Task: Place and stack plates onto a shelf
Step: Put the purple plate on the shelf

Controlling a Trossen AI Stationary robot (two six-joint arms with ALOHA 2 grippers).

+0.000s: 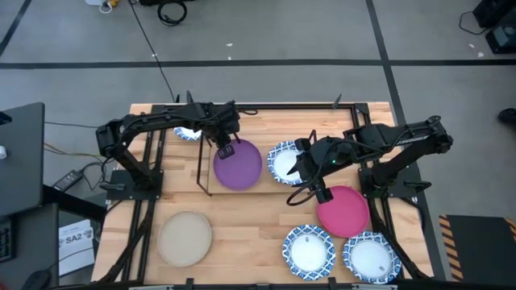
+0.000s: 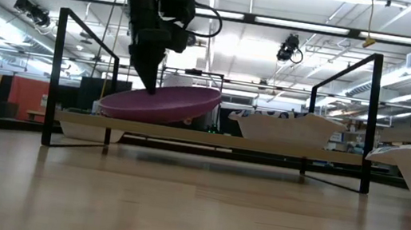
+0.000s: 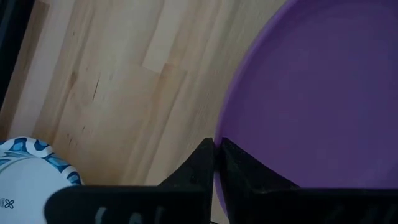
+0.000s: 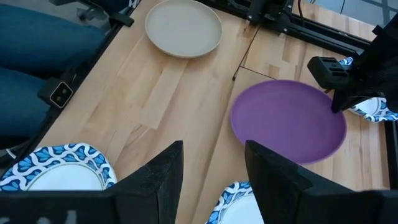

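A purple plate (image 1: 239, 165) sits tilted over the shelf (image 2: 186, 135), a low rack of black rods with a wooden board. My left gripper (image 1: 226, 149) is shut on the plate's rim, reaching down from the far left. A blue-and-white plate (image 1: 286, 161) lies on the shelf to the right of it. My right gripper (image 1: 310, 184) hovers open above the table between that plate and a magenta plate (image 1: 344, 211), with nothing between its fingers (image 4: 168, 171). My left gripper pinches the purple plate's rim (image 3: 217, 134) on its far-left side, between its two fingertips (image 3: 205, 155). The fingers come steeply from above. The plate is tilted: its left end (image 2: 105, 109) is low at the shelf board and its right end (image 2: 216, 96) is raised.
A beige plate (image 1: 185, 238) lies near the table's front left. Two blue-and-white plates (image 1: 308, 248) (image 1: 371, 256) lie at the front right, and another (image 1: 187, 133) lies under the left arm at the far left. The shelf's upright rods (image 2: 55, 78) stand at its corners.
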